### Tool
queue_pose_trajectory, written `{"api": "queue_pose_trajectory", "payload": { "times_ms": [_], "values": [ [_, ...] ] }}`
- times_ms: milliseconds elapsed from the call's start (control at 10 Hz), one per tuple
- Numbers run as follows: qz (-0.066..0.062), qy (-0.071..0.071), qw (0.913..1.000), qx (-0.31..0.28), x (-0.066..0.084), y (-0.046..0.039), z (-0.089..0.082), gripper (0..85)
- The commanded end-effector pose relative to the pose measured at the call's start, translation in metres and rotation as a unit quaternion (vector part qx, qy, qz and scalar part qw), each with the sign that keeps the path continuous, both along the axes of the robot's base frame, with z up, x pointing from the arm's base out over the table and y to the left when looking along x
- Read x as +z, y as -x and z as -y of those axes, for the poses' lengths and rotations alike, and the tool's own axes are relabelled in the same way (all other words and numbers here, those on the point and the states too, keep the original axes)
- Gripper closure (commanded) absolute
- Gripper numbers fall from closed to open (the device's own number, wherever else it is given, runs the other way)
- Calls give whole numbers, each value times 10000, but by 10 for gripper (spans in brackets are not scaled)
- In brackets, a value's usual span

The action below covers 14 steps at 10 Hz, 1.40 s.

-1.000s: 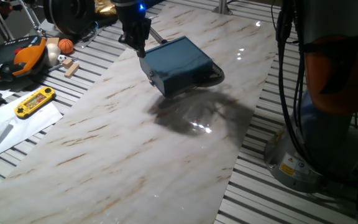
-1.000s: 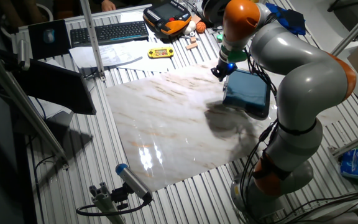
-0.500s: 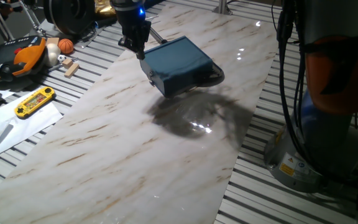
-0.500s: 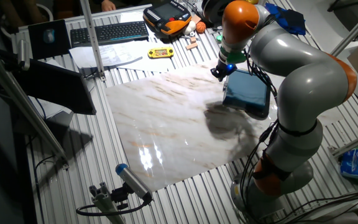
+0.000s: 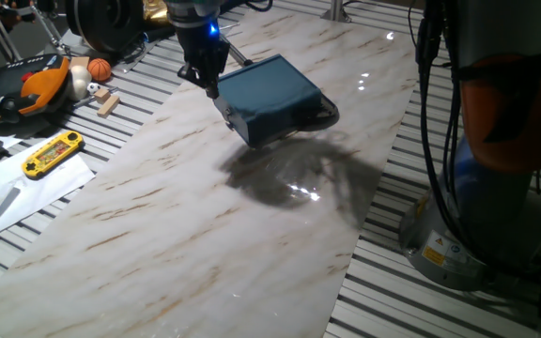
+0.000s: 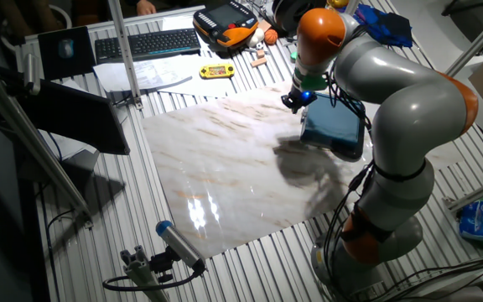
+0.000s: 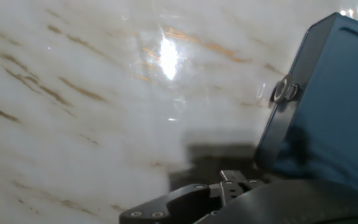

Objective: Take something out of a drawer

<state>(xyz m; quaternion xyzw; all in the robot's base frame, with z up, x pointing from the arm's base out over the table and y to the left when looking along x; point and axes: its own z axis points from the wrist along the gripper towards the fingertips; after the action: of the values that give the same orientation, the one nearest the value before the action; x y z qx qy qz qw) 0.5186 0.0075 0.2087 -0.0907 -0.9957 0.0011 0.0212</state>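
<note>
The flat dark blue box (image 5: 272,94) lies on the marble board, also in the other fixed view (image 6: 334,126). Its drawer looks pushed in; the small metal knob (image 7: 284,91) shows on its front in the hand view. My gripper (image 5: 210,86) hangs just off the box's left corner, beside the knob side and apart from it (image 6: 293,103). Its fingers look closed together with nothing between them (image 7: 229,180). The small packet is hidden.
A yellow handheld game (image 5: 53,153) lies on the slatted table left of the board, with paper (image 5: 26,192) beside it. An orange ball (image 5: 100,69) and a wooden block (image 5: 108,103) sit at the far left. The arm's base (image 5: 458,235) stands right of the board.
The gripper has moved down slightly. The box and drawer have not moved.
</note>
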Motion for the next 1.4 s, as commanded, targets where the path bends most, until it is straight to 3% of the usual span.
{"api": "queue_pose_trajectory", "payload": {
  "times_ms": [0,200,300,400,500,600,700,800,1100,1300],
  "values": [
    [-70,13,9997,-239,-5,-1,6,850],
    [-250,-122,9918,-1248,-23,31,-22,850],
    [-376,-64,9813,-1885,-37,58,-23,850],
    [-390,-138,9696,-2412,-62,84,-19,850],
    [-383,-353,9564,-2872,-83,97,-22,850],
    [-345,-348,9518,-3029,-88,111,-19,850],
    [-200,-204,9487,-3150,-87,121,-14,850],
    [-145,-72,9512,-3080,-85,116,-3,850],
    [39,34,9672,-2541,-123,105,9,850],
    [140,239,9726,-2309,-167,76,29,850]
  ]
}}
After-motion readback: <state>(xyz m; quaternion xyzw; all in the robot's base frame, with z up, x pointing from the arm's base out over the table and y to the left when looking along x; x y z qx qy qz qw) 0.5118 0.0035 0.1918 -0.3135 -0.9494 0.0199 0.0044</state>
